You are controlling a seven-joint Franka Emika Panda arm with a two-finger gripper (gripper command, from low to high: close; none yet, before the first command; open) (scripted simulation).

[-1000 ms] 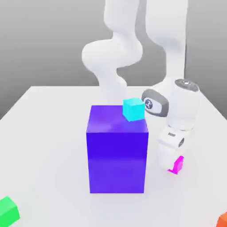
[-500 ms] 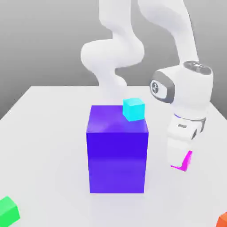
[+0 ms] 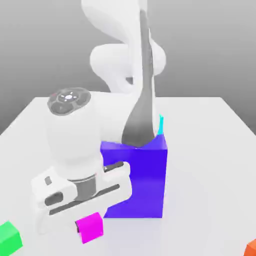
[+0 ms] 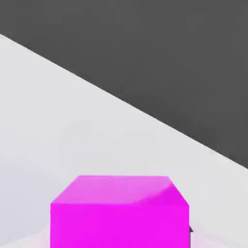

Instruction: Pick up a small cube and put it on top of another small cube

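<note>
nearest, low in the exterior view: small green cube (image 3: 9, 238) cut by the lower left edge, sliver of an orange block (image 3: 251, 247) cut by the lower right corner, both resting on the white table (image 3: 210, 165). open white surface between them along the bottom edge, broken only by the load above it.

just left of bottom centre: gripper (image 3: 86, 231) clamped on the small magenta-pink cube (image 3: 90, 227), one short finger showing at the cube's left face. cube held clear of the tabletop, tilted slightly, hanging under the broad white hand (image 3: 80, 192). in the hand view, same magenta-pink cube (image 4: 119, 213) low in the frame, top face lit, white table (image 4: 58, 111) running off behind it to a straight diagonal edge, dark backdrop beyond.

middle ground: big purple-blue block (image 3: 145, 177) right of centre, its left side covered by the hand and wrist. hand close against the block's front left; touching or not, cannot tell. wide bare table to the right of the block, out to the right edge; a narrower bare strip on the left, between arm and table's left edge.

further back: thin strip of a cyan cube (image 3: 160, 125) peeking at the block's top rear right corner, mostly hidden behind the arm's grey link. beyond, white arm column rising out of the top of the frame, table's far edge, grey wall.
</note>
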